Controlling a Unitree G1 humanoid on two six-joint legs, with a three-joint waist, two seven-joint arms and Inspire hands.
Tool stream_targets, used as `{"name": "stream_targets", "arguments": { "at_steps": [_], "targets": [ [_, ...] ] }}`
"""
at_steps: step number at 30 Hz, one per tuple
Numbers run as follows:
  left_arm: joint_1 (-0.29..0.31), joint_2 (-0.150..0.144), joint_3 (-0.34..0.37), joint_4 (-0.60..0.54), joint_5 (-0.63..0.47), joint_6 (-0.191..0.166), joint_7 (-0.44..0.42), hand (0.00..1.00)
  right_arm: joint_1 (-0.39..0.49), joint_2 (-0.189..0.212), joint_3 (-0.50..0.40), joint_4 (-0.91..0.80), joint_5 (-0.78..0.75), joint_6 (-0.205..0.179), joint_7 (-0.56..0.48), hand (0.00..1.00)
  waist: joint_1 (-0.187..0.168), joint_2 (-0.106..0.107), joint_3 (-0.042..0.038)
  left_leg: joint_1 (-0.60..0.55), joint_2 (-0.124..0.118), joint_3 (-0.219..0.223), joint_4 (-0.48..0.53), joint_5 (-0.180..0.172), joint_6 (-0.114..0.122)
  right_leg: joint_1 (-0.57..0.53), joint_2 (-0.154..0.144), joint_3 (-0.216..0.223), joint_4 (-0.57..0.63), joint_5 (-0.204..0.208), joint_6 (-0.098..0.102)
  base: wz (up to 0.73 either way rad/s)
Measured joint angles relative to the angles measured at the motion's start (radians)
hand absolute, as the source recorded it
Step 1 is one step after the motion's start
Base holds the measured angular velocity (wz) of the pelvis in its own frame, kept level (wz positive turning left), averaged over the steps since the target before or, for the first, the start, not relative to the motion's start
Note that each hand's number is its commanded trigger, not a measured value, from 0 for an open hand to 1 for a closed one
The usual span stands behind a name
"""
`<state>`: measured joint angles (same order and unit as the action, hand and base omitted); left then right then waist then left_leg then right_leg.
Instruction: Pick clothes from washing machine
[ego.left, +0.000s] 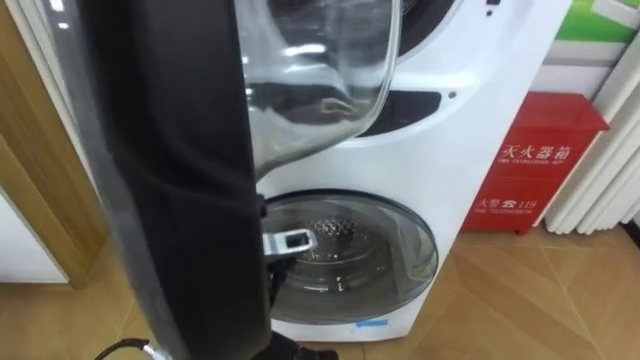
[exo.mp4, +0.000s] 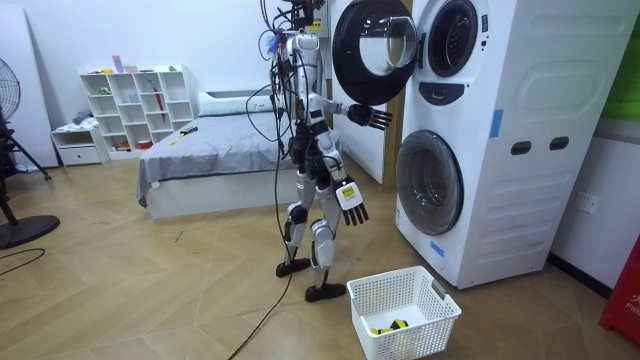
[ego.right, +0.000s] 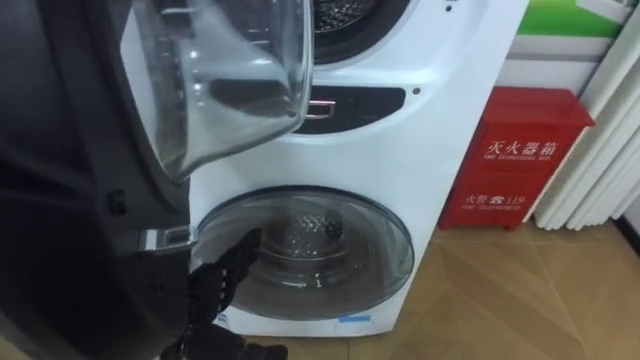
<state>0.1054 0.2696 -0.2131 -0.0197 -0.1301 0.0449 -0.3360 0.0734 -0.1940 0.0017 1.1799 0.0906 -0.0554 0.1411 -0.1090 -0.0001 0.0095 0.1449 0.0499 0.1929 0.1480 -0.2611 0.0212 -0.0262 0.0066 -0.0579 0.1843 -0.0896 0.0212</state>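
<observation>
Upper door (exo.mp4: 372, 48) open. Clothes judged inside drum (ego.right: 345, 20) behind door, hidden, cannot confirm. Left hand (ego.right: 215, 288) below door, fingers apart, empty. Right hand (exo.mp4: 352, 203) hanging lower, fingers loose. Expected soft, light, limp; take by bunched fold.

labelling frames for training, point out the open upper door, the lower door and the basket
open upper door (exo.mp4: 343, 60), room view, black rim
lower door (exo.mp4: 430, 182), room view, glass centre
basket (exo.mp4: 420, 338), room view, front wall
</observation>
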Motion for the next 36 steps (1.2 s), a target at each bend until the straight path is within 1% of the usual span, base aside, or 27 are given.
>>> {"name": "stream_targets", "arguments": {
  "at_steps": [4, 7, 9, 11, 13, 16, 18, 19, 20, 21, 22, 23, 24, 25, 26, 27, 28, 29, 30, 31, 32, 33, 34, 35, 36],
  "targets": [
    [-0.002, -0.001, -0.002, 0.000, 0.014, 0.000, -0.012, 0.00, 0.000, -0.001, 0.007, 0.000, 0.023, 0.000, -0.009, 0.00, -0.003, 0.008, 0.0029, 0.001, 0.001, 0.002, -0.001, -0.001, -0.001, 0.001, 0.001, 0.001, -0.001, 0.000, 0.000, 0.00],
    [-0.002, -0.001, -0.005, 0.003, 0.014, 0.000, -0.021, 0.00, 0.002, 0.000, 0.007, 0.000, 0.056, 0.003, -0.011, 0.00, -0.017, 0.015, 0.0065, 0.008, 0.000, -0.001, -0.002, -0.001, -0.001, 0.006, 0.001, 0.002, -0.001, 0.000, 0.000, 0.00],
    [-0.002, -0.002, -0.004, 0.011, 0.013, -0.001, -0.017, 0.00, 0.006, -0.001, 0.006, -0.003, 0.071, 0.004, -0.016, 0.00, -0.021, 0.022, 0.0067, 0.009, 0.000, 0.000, -0.003, -0.001, -0.001, 0.007, 0.001, 0.002, -0.002, 0.000, 0.000, -0.02],
    [-0.002, -0.004, -0.001, 0.046, 0.012, -0.002, -0.014, 0.00, 0.016, -0.001, 0.005, -0.015, 0.081, 0.005, -0.017, 0.00, -0.022, 0.027, 0.0039, 0.014, 0.002, 0.009, -0.004, -0.001, -0.001, 0.007, 0.003, 0.006, 0.000, 0.000, 0.000, -0.09],
    [-0.002, -0.004, 0.007, 0.122, 0.003, -0.001, -0.009, 0.00, 0.021, -0.001, 0.004, -0.017, 0.099, 0.014, -0.016, 0.00, -0.022, 0.031, 0.0004, 0.018, 0.006, 0.012, -0.004, -0.004, -0.007, 0.007, 0.010, 0.012, 0.001, 0.001, -0.002, -0.11],
    [-0.002, -0.005, 0.017, 0.211, 0.001, 0.000, 0.004, 0.00, 0.025, -0.001, -0.003, -0.017, 0.101, 0.026, -0.016, 0.00, -0.021, 0.035, -0.0021, 0.018, 0.009, 0.011, -0.004, -0.006, -0.010, 0.007, 0.013, 0.012, 0.000, 0.002, -0.006, -0.02],
    [-0.002, -0.010, 0.019, 0.336, -0.002, -0.001, 0.012, 0.00, 0.032, -0.001, -0.014, -0.021, 0.106, 0.037, -0.021, 0.00, -0.021, 0.040, -0.0058, 0.020, 0.009, 0.014, -0.004, -0.006, -0.010, 0.009, 0.013, 0.009, 0.000, 0.000, -0.009, 0.00],
    [-0.001, -0.018, 0.022, 0.420, -0.015, 0.000, 0.019, 0.00, 0.039, 0.000, -0.019, -0.026, 0.112, 0.039, -0.024, 0.00, -0.019, 0.041, -0.0065, 0.025, 0.009, 0.019, -0.004, -0.007, -0.011, 0.012, 0.014, 0.009, 0.000, -0.001, -0.010, -0.04],
    [-0.001, -0.021, 0.023, 0.463, -0.016, 0.000, 0.022, 0.00, 0.043, 0.000, -0.024, -0.031, 0.116, 0.043, -0.025, 0.00, -0.017, 0.041, -0.0066, 0.026, 0.009, 0.020, -0.005, -0.007, -0.011, 0.014, 0.014, 0.009, 0.000, -0.002, -0.011, -0.06],
    [0.000, -0.028, 0.030, 0.565, -0.015, 0.000, 0.025, 0.00, 0.052, 0.002, -0.025, -0.044, 0.124, 0.054, -0.029, 0.00, -0.008, 0.038, -0.0060, 0.029, 0.010, 0.022, -0.005, -0.007, -0.011, 0.016, 0.014, 0.010, 0.000, -0.002, -0.012, -0.08],
    [0.003, -0.040, 0.054, 0.675, -0.015, -0.001, 0.030, 0.00, 0.063, 0.005, -0.032, -0.057, 0.124, 0.058, -0.032, 0.00, 0.001, 0.037, -0.0066, 0.033, 0.010, 0.025, -0.005, -0.007, -0.011, 0.017, 0.014, 0.010, 0.000, -0.003, -0.013, -0.06],
    [0.003, -0.045, 0.064, 0.731, -0.016, -0.001, 0.038, 0.00, 0.067, 0.007, -0.036, -0.057, 0.124, 0.059, -0.032, 0.00, 0.004, 0.036, -0.0074, 0.033, 0.009, 0.025, -0.004, -0.007, -0.011, 0.018, 0.014, 0.010, 0.000, -0.004, -0.014, -0.05],
    [0.012, -0.055, 0.096, 0.837, -0.031, -0.001, 0.052, 0.00, 0.067, 0.007, -0.036, -0.058, 0.121, 0.064, -0.032, 0.00, 0.012, 0.027, -0.0055, 0.034, 0.009, 0.026, -0.005, -0.007, -0.012, 0.017, 0.014, 0.010, 0.001, -0.006, -0.015, 0.00],
    [0.018, -0.061, 0.125, 0.937, -0.053, -0.002, 0.067, 0.00, 0.068, 0.009, -0.036, -0.058, 0.120, 0.066, -0.031, 0.00, 0.022, 0.022, -0.0077, 0.035, 0.009, 0.027, -0.005, -0.008, -0.013, 0.016, 0.014, 0.010, 0.001, -0.007, -0.015, 0.00],
    [0.021, -0.060, 0.136, 0.981, -0.068, -0.002, 0.076, 0.00, 0.068, 0.011, -0.036, -0.057, 0.121, 0.066, -0.032, 0.00, 0.029, 0.017, -0.0074, 0.035, 0.009, 0.027, -0.005, -0.008, -0.013, 0.015, 0.015, 0.010, 0.000, -0.007, -0.015, 0.00],
    [0.033, -0.056, 0.148, 1.044, -0.112, -0.001, 0.097, 0.00, 0.068, 0.015, -0.037, -0.057, 0.121, 0.067, -0.034, 0.00, 0.035, 0.007, -0.0069, 0.038, 0.009, 0.027, -0.006, -0.009, -0.014, 0.015, 0.015, 0.010, 0.000, -0.007, -0.015, 0.00],
    [0.053, -0.058, 0.182, 1.094, -0.152, -0.002, 0.114, 0.00, 0.068, 0.020, -0.046, -0.057, 0.122, 0.067, -0.035, 0.00, 0.043, 0.006, -0.0057, 0.040, 0.010, 0.026, -0.007, -0.009, -0.014, 0.017, 0.014, 0.009, 0.000, -0.007, -0.015, 0.00],
    [0.060, -0.058, 0.203, 1.118, -0.162, -0.002, 0.123, 0.00, 0.069, 0.023, -0.051, -0.056, 0.122, 0.067, -0.035, 0.00, 0.049, 0.004, -0.0060, 0.042, 0.010, 0.026, -0.007, -0.009, -0.014, 0.019, 0.014, 0.010, 0.000, -0.007, -0.015, 0.00],
    [0.068, -0.059, 0.246, 1.148, -0.173, 0.000, 0.144, 0.00, 0.070, 0.028, -0.069, -0.050, 0.113, 0.067, -0.031, 0.00, 0.060, 0.002, -0.0056, 0.045, 0.011, 0.026, -0.007, -0.009, -0.014, 0.028, 0.015, 0.010, -0.001, -0.007, -0.015, 0.00],
    [0.071, -0.059, 0.267, 1.150, -0.173, 0.000, 0.157, 0.00, 0.070, 0.027, -0.075, -0.046, 0.106, 0.067, -0.029, 0.00, 0.066, 0.002, -0.0053, 0.047, 0.011, 0.026, -0.008, -0.009, -0.014, 0.030, 0.015, 0.010, -0.001, -0.008, -0.014, 0.00],
    [0.071, -0.061, 0.317, 1.142, -0.171, 0.000, 0.179, 0.00, 0.071, 0.028, -0.092, -0.045, 0.093, 0.067, -0.029, 0.00, 0.080, 0.004, -0.0048, 0.050, 0.010, 0.025, -0.014, -0.009, -0.014, 0.031, 0.014, 0.010, -0.001, -0.007, -0.014, 0.00],
    [0.070, -0.061, 0.371, 1.119, -0.170, 0.000, 0.200, 0.00, 0.071, 0.028, -0.111, -0.045, 0.071, 0.066, -0.029, 0.00, 0.091, 0.008, -0.0039, 0.051, 0.010, 0.025, -0.014, -0.009, -0.014, 0.031, 0.014, 0.009, 0.001, -0.007, -0.014, 0.00],
    [0.062, -0.060, 0.425, 1.091, -0.171, 0.000, 0.225, 0.00, 0.067, 0.026, -0.125, -0.045, 0.056, 0.066, -0.029, 0.00, 0.093, 0.015, -0.0041, 0.053, 0.010, 0.022, -0.014, -0.009, -0.014, 0.035, 0.014, 0.007, 0.001, -0.007, -0.014, 0.00],
    [0.055, -0.059, 0.449, 1.074, -0.170, 0.001, 0.241, 0.00, 0.066, 0.024, -0.128, -0.045, 0.053, 0.065, -0.029, 0.00, 0.093, 0.021, -0.0041, 0.055, 0.011, 0.023, -0.014, -0.009, -0.014, 0.037, 0.014, 0.006, 0.001, -0.007, -0.014, 0.04],
    [0.049, -0.059, 0.489, 1.011, -0.168, 0.005, 0.272, 0.00, 0.068, 0.023, -0.146, -0.047, 0.041, 0.061, -0.029, 0.00, 0.095, 0.033, -0.0056, 0.058, 0.011, 0.021, -0.013, -0.009, -0.014, 0.040, 0.014, 0.004, 0.002, -0.007, -0.014, 0.06]
  ]
}}
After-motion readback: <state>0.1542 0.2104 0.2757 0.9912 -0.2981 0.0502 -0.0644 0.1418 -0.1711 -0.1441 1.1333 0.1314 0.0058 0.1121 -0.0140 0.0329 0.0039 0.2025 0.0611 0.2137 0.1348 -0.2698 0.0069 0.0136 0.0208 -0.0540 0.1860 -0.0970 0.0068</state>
